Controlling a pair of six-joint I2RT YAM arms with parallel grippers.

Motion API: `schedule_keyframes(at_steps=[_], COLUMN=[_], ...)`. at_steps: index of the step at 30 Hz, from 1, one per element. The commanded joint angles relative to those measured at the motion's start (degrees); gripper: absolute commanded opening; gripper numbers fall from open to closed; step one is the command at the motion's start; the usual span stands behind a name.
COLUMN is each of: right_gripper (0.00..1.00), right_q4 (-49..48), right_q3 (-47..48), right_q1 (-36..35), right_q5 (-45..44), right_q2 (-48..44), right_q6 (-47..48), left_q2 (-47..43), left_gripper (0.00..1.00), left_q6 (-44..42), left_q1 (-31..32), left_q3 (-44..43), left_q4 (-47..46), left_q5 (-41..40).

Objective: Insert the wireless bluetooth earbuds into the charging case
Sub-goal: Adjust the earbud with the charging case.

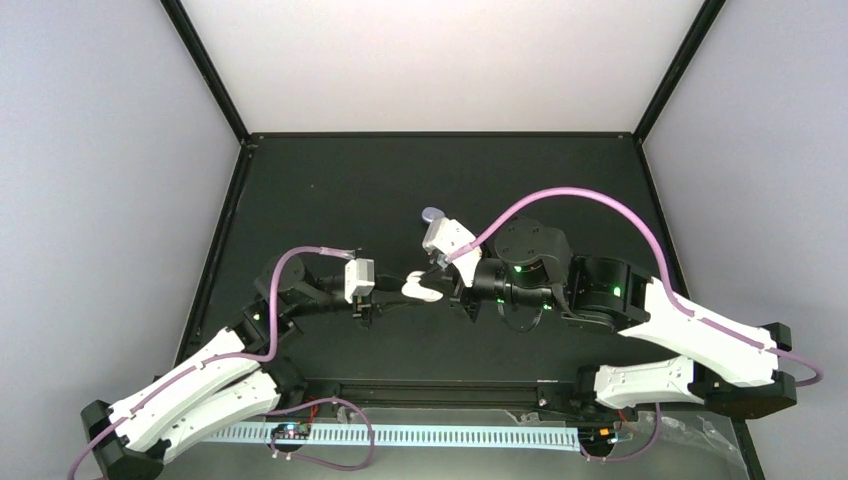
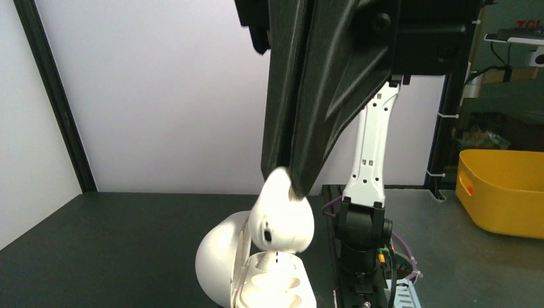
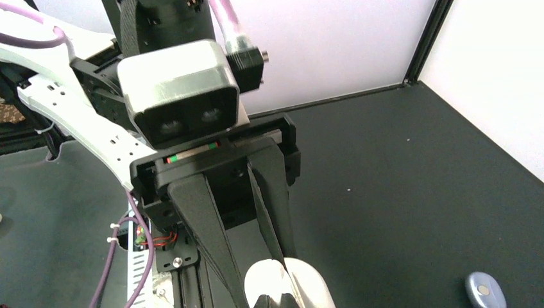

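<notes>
We see the right end effector (image 2: 292, 181) pinched on a white bud (image 2: 282, 221) at lower centre, poised over the open case (image 2: 272, 287), which the left end effector (image 3: 266, 281) clamps steady for seating.

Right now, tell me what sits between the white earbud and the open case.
Nothing: in the left wrist view the white earbud sits directly over the open case.

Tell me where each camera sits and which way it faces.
Top external: above and behind the bases, looking down at the table; both arms show.
Left wrist: faces right; shows the right gripper pinching a white earbud over the white case.
Right wrist: faces left; shows the left gripper and its camera.
Top and left wrist both show the white case.
</notes>
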State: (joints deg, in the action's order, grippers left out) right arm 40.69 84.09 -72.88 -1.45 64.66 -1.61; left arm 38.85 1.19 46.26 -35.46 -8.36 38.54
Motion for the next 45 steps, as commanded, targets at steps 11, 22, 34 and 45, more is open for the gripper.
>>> schedule_keyframes(at_steps=[11,22,34,45], right_gripper=[0.01,0.01,0.01,0.01], right_q4=[-0.31,0.73,0.99,1.18], right_q3=[-1.64,-2.54,-2.18,-2.71], right_q1=[0.31,0.29,0.28,0.32], right_q5=[-0.56,-0.5,-0.08,1.27], right_q2=[1.03,0.92,-0.29,-0.96], right_q6=[0.6,2.03,2.97,3.18], left_q2=[-1.85,-2.02,-1.32,-1.06], left_gripper=[0.02,0.02,0.02,0.01], left_q6=[1.66,4.05,4.94,5.21], left_q1=[0.27,0.3,0.25,0.26], left_q3=[-0.9,-1.25,-1.21,-1.19], left_q4=[-1.78,-3.83,-4.48,-4.97], left_q5=[-0.36,0.24,0.39,0.32])
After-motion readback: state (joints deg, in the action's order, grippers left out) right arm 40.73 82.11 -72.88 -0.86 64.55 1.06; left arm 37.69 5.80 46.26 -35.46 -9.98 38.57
